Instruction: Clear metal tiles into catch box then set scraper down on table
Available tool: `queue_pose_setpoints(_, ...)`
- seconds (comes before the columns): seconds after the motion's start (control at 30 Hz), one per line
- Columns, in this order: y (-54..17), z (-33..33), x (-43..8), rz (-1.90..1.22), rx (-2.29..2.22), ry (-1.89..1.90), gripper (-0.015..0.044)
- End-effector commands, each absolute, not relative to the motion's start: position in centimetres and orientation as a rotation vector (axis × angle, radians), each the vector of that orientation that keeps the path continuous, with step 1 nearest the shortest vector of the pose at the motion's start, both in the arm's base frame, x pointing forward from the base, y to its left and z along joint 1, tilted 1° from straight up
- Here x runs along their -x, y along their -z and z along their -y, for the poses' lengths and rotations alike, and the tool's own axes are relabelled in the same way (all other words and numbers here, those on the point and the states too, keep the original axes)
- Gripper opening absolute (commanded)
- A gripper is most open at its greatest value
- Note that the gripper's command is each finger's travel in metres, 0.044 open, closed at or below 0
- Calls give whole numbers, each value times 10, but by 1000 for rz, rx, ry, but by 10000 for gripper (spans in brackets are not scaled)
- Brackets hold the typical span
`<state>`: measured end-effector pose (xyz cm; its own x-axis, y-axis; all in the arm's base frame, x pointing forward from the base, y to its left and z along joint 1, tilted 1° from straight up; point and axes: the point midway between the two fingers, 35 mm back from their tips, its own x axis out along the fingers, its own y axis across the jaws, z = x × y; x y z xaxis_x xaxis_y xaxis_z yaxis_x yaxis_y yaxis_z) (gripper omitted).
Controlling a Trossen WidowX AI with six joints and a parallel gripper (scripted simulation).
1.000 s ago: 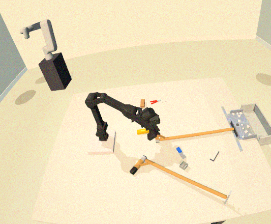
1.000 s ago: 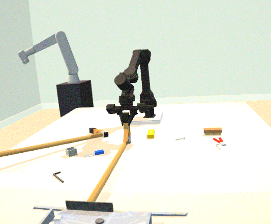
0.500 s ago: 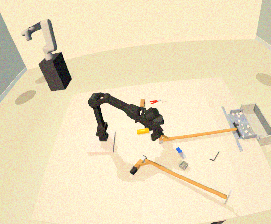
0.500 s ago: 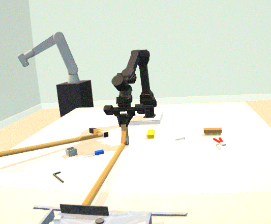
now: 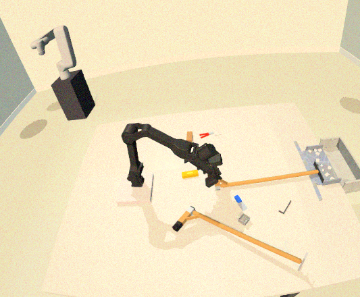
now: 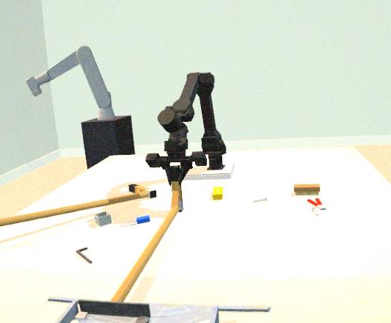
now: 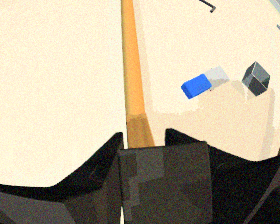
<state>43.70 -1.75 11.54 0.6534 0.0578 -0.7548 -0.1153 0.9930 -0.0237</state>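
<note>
- My black parallel jaws point(image 5: 217, 182) point(image 6: 175, 182) grip the long orange-handled scraper point(image 5: 269, 179) point(image 6: 147, 253) point(image 7: 133, 75) above the worktop point(image 5: 123, 256) point(image 6: 310, 249) point(image 7: 56, 90).
- Its shaft runs outward to a dark, flat blade point(image 5: 317, 169) point(image 6: 114, 309) over the blue-grey steel bench plate point(image 5: 310, 162) point(image 6: 185, 312).
- Pale metal tiles point(image 5: 329, 167) point(image 6: 81, 316) remain; my push should follow that shaft, toward the grey catch box point(image 5: 354, 186).

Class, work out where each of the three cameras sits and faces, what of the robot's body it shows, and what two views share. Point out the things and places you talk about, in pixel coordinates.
Top: high above the table, looking down; the whole black arm point(image 5: 164, 136) shows.
Exterior: beyond the bench plate point(image 5: 311, 162) point(image 6: 185, 312), facing back towards the arm's front.
Wrist: on the arm's wrist, looking past the black jaws along the scraper handle point(image 5: 269, 179) point(image 6: 147, 253) point(image 7: 133, 65).
Top and exterior share the plate and the whole arm.
</note>
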Motion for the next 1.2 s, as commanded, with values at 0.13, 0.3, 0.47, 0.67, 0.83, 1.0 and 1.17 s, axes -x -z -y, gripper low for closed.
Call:
queue_pose_setpoints(0.13, -122, 17, -451, -840, 76, -100, 0)
queue_pose_setpoints(0.3, -123, 16, -459, -840, 76, -100, 0)
queue_pose_setpoints(0.47, -125, 16, -467, -839, 76, -100, 0)
queue_pose_setpoints(0.67, -126, 15, -476, -838, 76, -100, 0)
queue_pose_setpoints(0.83, -127, 15, -483, -837, 76, -100, 0)
queue_pose_setpoints(1.0, -128, 14, -491, -837, 76, -100, 0)
queue_pose_setpoints(1.17, -129, 14, -498, -836, 75, -100, 0)
